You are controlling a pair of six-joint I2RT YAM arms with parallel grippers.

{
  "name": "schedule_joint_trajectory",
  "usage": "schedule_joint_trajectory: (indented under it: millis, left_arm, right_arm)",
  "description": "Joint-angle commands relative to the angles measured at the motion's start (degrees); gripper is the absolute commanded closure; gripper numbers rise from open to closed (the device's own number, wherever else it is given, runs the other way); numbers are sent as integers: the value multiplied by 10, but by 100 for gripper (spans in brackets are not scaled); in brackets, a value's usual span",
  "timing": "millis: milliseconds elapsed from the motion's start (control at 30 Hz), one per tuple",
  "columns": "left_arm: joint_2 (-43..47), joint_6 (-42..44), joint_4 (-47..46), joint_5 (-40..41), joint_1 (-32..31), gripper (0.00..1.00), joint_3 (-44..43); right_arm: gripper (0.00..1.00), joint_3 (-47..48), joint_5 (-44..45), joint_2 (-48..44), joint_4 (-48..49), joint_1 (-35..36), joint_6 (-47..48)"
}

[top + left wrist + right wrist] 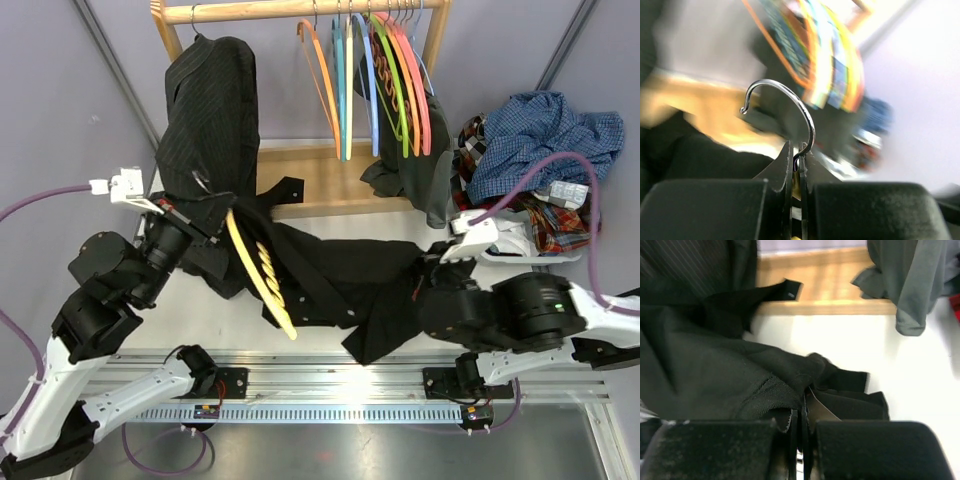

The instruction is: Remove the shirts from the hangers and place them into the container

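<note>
A robotics laboratory bench is indicated by two black-and-white robot arms (pixel 100 300) bolted to a slotted aluminium rail (pixel 330 385) at the near edge of a white table (pixel 400 226), trailing purple cables (pixel 594 230), and bare lilac-grey panel walls (pixel 60 80) behind.

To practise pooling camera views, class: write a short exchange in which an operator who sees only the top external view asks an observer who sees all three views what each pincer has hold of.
Operator: From above I cannot make out the left pincer. What is it on?
Observer: Its wrist view shows it shut on the stem of a hanger's metal hook. The hook's curve stands free above the jaws.
Operator: And the right pincer?
Observer: Its wrist view shows it shut on a fold at the edge of the black shirt.
</note>
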State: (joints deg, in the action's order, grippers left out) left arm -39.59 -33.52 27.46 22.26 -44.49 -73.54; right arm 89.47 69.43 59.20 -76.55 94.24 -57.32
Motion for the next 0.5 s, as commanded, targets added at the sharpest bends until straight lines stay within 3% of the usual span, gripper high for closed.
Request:
schedule_joint_trajectory:
  millis: [0,167,367,467]
  left_arm:
    - [-10,-172,-43,-180,1,100,4]
    - [-6,-265,-66,-243,1,100,34]
    - [33,-357,-91,-274,1,100,54]
    - [40,-354,-88,-280,1,100,21]
  right_arm:
    - [100,-40,-10,25,-80,-21,6]
    - [100,-125,-101,60,66,-91,93]
    - [100,-199,-168,78,167,-164,142]
    - [100,-242,-198,81,204,-195,155]
